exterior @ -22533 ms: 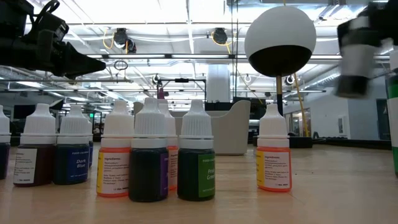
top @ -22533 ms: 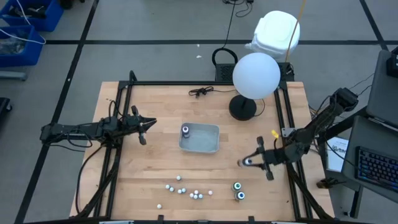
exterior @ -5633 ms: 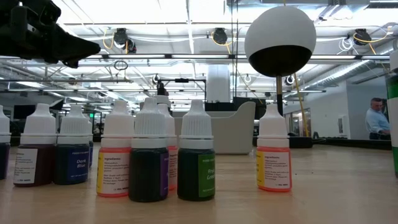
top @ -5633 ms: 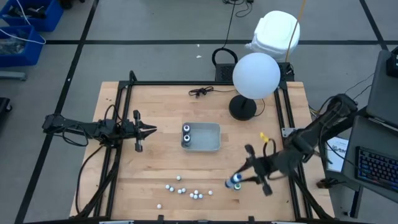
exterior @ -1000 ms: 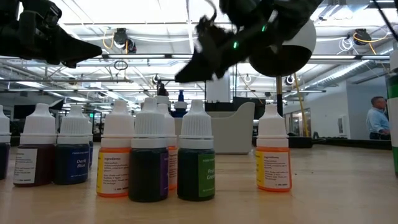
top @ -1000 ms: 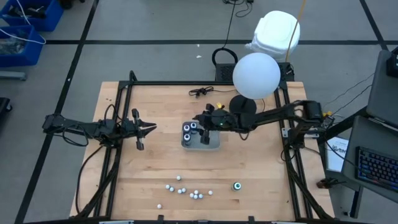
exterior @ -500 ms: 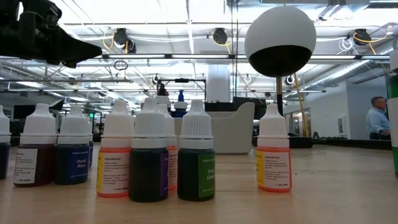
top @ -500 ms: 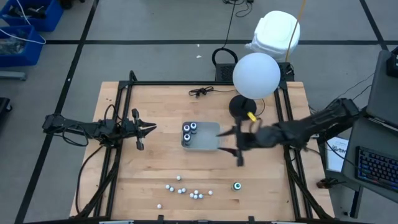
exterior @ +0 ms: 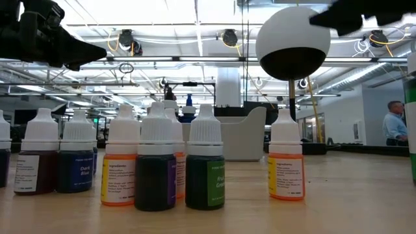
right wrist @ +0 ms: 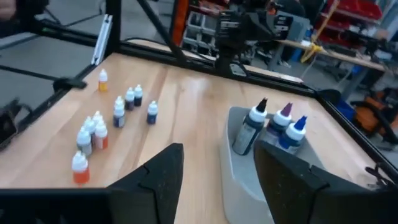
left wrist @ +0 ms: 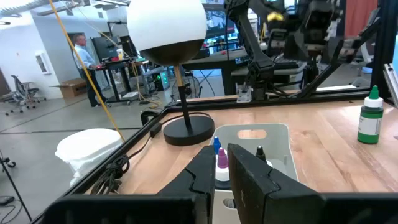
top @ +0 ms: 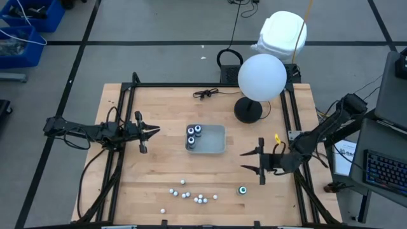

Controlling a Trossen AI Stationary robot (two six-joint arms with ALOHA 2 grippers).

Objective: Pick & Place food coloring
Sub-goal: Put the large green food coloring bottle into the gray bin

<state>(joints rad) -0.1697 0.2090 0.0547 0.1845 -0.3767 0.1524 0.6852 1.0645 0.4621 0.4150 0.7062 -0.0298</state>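
Right tool (top: 253, 161) has left the tray (top: 213, 145), jaws apart and empty; centre it over the lone teal-capped bottle (top: 242, 189) near the table's front edge before closing.

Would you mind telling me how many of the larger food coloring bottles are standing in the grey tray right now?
3, clustered at one end of the grey tray: a black-tipped bottle, a purple-tipped bottle and a blue-tipped bottle. A fourth green bottle stands outside on the table.
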